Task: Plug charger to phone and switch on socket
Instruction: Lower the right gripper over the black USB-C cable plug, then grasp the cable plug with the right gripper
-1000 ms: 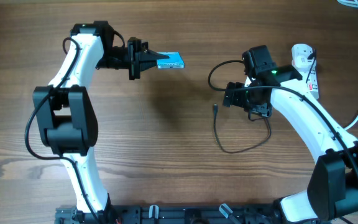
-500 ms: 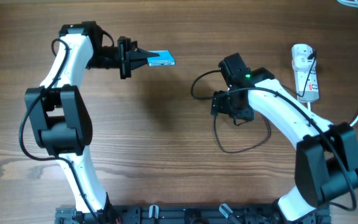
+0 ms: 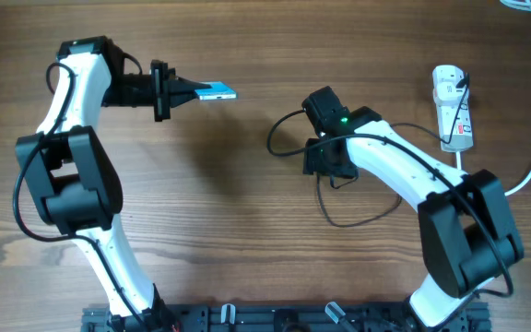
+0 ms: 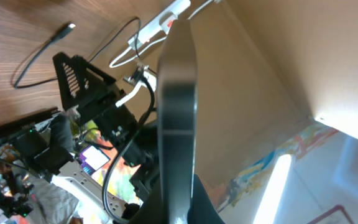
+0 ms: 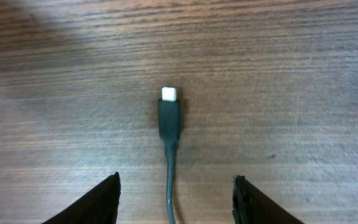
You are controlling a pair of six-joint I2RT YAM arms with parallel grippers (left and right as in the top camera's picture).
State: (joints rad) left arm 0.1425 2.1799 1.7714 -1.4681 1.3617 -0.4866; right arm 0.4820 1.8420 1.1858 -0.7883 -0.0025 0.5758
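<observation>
Far left, the left tool (image 3: pixel 184 90) grasps the phone (image 3: pixel 218 92) by one end; the right tool (image 5: pixel 176 196) hangs released, straddling the charger (image 5: pixel 169 118) plug on the desk (image 5: pixel 303 74).

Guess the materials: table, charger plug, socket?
Table: wood or wood-look laminate with a matte finish, judging by the visible grain lines. Charger plug: dark matte body, plastic or rubber, with a pale tip that is likely metal. Socket: smooth white casing with red markings, probably plastic.
</observation>
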